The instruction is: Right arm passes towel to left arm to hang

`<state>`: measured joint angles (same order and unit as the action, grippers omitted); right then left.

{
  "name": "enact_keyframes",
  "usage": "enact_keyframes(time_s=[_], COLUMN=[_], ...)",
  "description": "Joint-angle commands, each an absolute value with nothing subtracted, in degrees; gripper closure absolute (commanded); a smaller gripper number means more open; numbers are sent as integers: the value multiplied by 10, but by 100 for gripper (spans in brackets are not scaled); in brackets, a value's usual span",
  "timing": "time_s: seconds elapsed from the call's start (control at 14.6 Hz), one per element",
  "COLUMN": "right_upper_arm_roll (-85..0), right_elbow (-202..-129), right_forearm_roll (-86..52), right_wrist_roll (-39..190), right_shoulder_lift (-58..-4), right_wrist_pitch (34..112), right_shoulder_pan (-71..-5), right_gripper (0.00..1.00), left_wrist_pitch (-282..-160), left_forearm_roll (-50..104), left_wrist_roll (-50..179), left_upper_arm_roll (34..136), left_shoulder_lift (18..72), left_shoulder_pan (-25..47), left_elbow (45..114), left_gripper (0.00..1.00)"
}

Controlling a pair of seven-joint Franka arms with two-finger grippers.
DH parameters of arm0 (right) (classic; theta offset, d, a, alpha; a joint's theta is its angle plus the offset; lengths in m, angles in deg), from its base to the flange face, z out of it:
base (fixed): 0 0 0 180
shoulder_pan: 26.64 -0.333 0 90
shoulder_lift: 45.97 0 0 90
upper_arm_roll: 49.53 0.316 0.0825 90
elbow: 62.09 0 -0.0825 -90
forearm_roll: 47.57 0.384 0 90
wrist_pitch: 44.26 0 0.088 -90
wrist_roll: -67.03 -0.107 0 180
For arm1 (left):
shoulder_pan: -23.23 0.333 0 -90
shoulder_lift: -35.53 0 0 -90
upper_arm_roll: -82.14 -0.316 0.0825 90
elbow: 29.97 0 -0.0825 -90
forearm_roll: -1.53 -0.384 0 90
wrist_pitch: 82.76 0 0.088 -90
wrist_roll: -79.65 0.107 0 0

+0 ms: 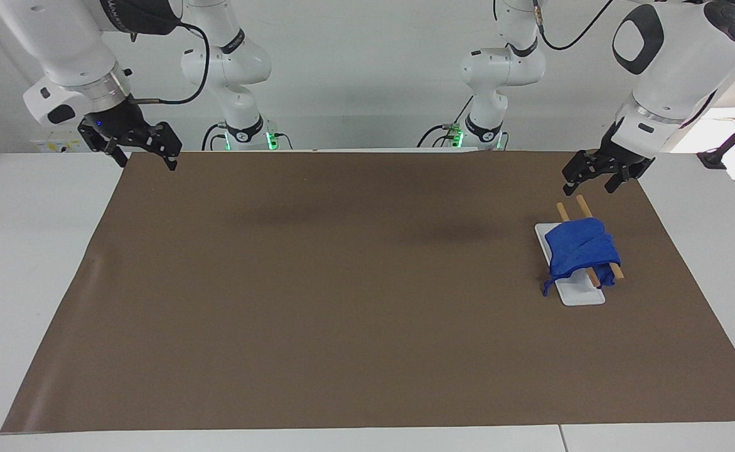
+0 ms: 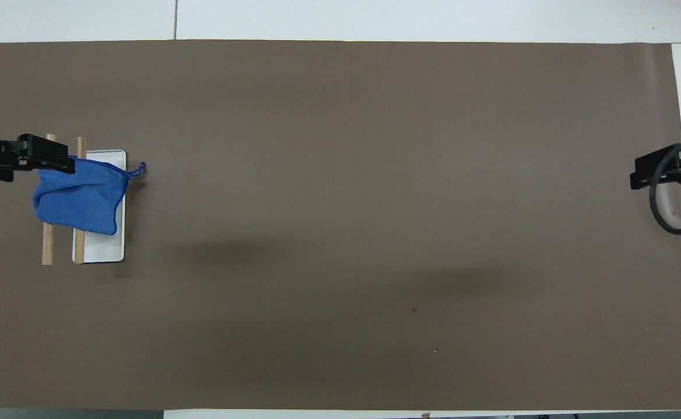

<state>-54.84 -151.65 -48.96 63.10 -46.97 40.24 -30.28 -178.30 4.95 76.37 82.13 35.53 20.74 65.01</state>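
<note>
- Towel (image 1: pixel 580 254) (image 2: pixel 79 199) is draped over two wooden rails (image 1: pixel 616 271) (image 2: pixel 47 249) of a small rack on a white base (image 1: pixel 582 295) (image 2: pixel 103 250), at the left arm's end of the desk (image 1: pixel 342 301) (image 2: pixel 375 203), which is covered by a brown mat.
- Its cord loop (image 1: pixel 546 289) (image 2: pixel 137 170) hangs off one corner (down beside the white base).
- Left gripper (image 1: pixel 594 178) (image 2: pixel 46 157) is raised over the mat, high above the towel, fingers spread and empty, clear of the cloth.
- Right gripper (image 1: pixel 147 155) (image 2: pixel 645 174) waits in the air over the mat's edge at the right arm's end, fingers apart, holding nothing.
</note>
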Motion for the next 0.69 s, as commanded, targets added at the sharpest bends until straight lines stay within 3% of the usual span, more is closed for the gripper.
enact_keyframes(time_s=[0.0, 0.62], right_upper_arm_roll=[-546, -546], right_elbow=[-1527, -1527], right_forearm_roll=[-484, -484], right_wrist_roll=[647, 647], right_shoulder_lift=[-478, -478], right_wrist_pitch=[406, 406], right_shoulder_pan=[-296, -296], right_gripper=[0, 0], left_wrist_pitch=[-1769, -1732], left_forearm_roll=[43, 39], left_wrist_roll=[790, 803], left_upper_arm_roll=[815, 811], left_shoulder_lift=[363, 378], left_shoulder_pan=[214, 225], left_elbow=[636, 597], left_gripper=[0, 0])
